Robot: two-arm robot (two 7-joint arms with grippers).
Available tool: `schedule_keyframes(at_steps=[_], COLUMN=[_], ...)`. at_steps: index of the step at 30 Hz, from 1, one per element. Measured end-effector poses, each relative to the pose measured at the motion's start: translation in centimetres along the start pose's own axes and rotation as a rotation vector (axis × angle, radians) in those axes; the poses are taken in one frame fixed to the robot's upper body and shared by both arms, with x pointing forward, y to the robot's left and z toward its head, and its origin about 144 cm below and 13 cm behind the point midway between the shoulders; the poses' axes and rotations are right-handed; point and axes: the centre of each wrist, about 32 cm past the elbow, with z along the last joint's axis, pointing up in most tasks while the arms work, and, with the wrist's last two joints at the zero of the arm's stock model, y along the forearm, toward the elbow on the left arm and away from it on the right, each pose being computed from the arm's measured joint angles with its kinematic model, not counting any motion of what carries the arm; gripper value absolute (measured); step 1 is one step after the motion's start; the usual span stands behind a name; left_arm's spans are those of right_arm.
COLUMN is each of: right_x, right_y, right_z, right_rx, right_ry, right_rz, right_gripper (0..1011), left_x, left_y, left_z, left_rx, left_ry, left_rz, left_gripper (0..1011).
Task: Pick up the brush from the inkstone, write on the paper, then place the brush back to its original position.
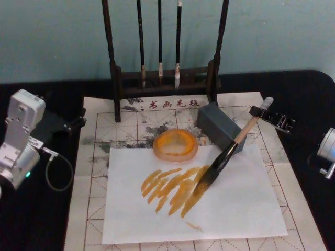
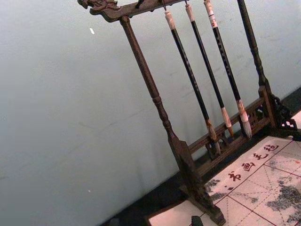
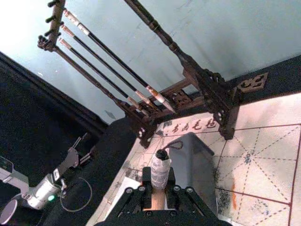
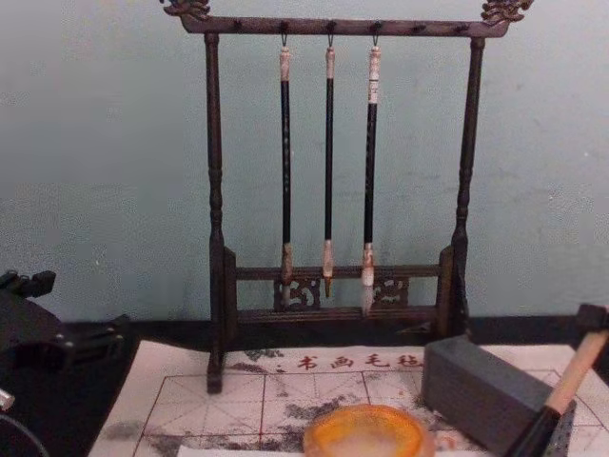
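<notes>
My right gripper [image 1: 263, 111] is shut on the top of the brush [image 1: 230, 149], just under its white end cap [image 3: 161, 168]. The brush slants down to the left, and its dark bristles [image 1: 205, 180] touch the white paper [image 1: 235, 209] beside several orange strokes [image 1: 170, 188]. Behind the strokes, the round orange inkstone [image 1: 175, 145] sits at the paper's far edge. In the chest view the brush handle [image 4: 574, 373] rises at the lower right, with the inkstone [image 4: 366, 433] at the bottom centre. My left gripper [image 1: 78, 119] rests open at the left, off the sheet.
A grey block [image 1: 220, 126] stands just right of the inkstone, close under the brush handle. A dark wooden rack [image 1: 165, 78] with three slim hanging brushes [image 4: 328, 171] stands at the back. A gridded practice mat [image 1: 91, 172] lies under the paper on the black table.
</notes>
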Motion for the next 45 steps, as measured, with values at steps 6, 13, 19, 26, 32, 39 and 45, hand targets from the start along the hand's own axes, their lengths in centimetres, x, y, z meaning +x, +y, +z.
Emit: schedule_keyframes(at_steps=[6,13,19,26,32,39,45], right_x=[0.1,-0.1,-0.6,-1.0,-1.1,-1.1,-1.1], right_y=[-0.1,-0.2,-0.3,-0.2,0.1,0.3,0.4], right_z=[0.2,0.6,0.8,0.8,0.7,0.6,0.6], right_rx=[0.010,0.029,0.049,0.060,0.066,0.071,0.073], right_ry=[-0.001,0.013,0.031,0.042,0.048,0.052,0.053], right_rz=[-0.006,0.006,0.026,0.032,0.030,0.029,0.029], right_gripper=[185,185,185,185,185,185,185], left_x=[0.0,0.0,0.0,0.0,0.0,0.0,0.0], left_y=[0.0,0.0,0.0,0.0,0.0,0.0,0.0], left_z=[0.0,0.0,0.0,0.0,0.0,0.0,0.0], left_rx=[0.000,0.000,0.000,0.000,0.000,0.000,0.000], left_ry=[0.000,0.000,0.000,0.000,0.000,0.000,0.000], left_rz=[0.000,0.000,0.000,0.000,0.000,0.000,0.000], left_gripper=[1001,1001,1001,1001,1001,1001,1001])
